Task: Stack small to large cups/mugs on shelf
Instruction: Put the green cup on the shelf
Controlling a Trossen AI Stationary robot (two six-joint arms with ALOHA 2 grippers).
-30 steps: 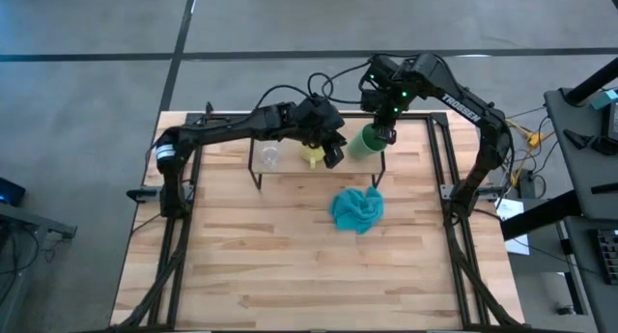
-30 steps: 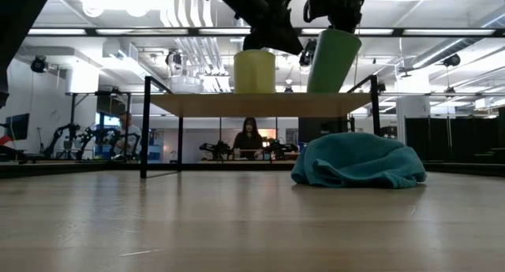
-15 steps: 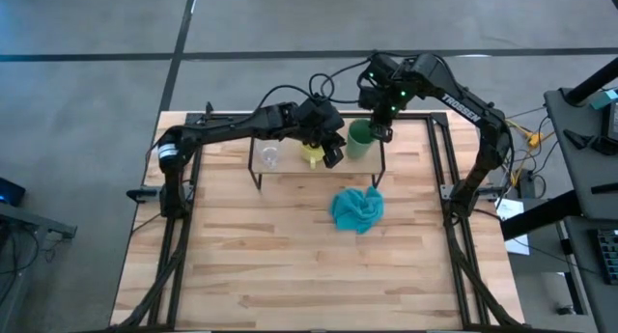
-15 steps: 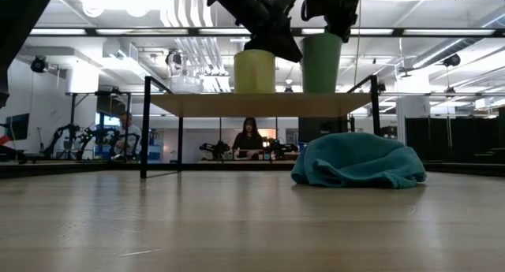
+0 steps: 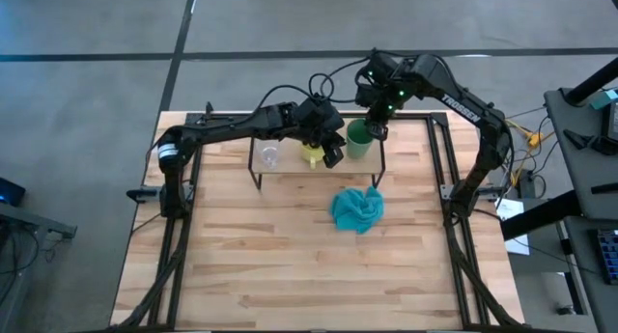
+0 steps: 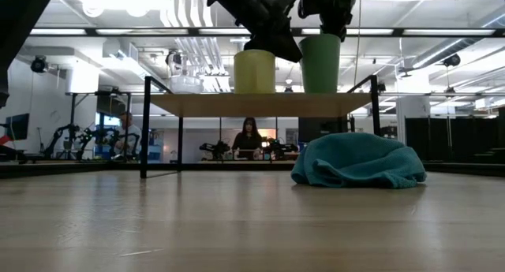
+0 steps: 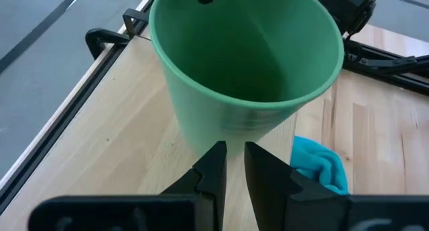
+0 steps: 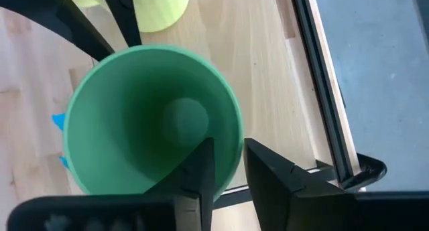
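The green cup (image 5: 358,141) (image 6: 321,64) stands upright on its base at the right end of the shelf (image 6: 260,104). The yellow mug (image 5: 311,154) (image 6: 254,71) stands to its left, and the small glass cup (image 5: 269,156) (image 6: 186,84) farther left. My right gripper (image 8: 228,147) (image 5: 375,128) is open above the green cup's far-right rim (image 8: 238,134), one finger inside and one outside, with a gap on each side. My left gripper (image 7: 235,147) (image 5: 333,157) hovers between the yellow mug and the green cup (image 7: 248,70), open by a narrow gap and empty.
A crumpled teal cloth (image 5: 357,208) (image 6: 359,159) lies on the tabletop in front of the shelf's right end. The shelf's black legs (image 6: 145,130) stand on the table. Bare wood stretches toward the near edge. People sit in the room beyond the table.
The green cup, tilted and held above the shelf's right end a second ago, has come down and turned upright, and now stands on the shelf beside the yellow mug. My right gripper has shifted slightly toward the far edge and left with it.
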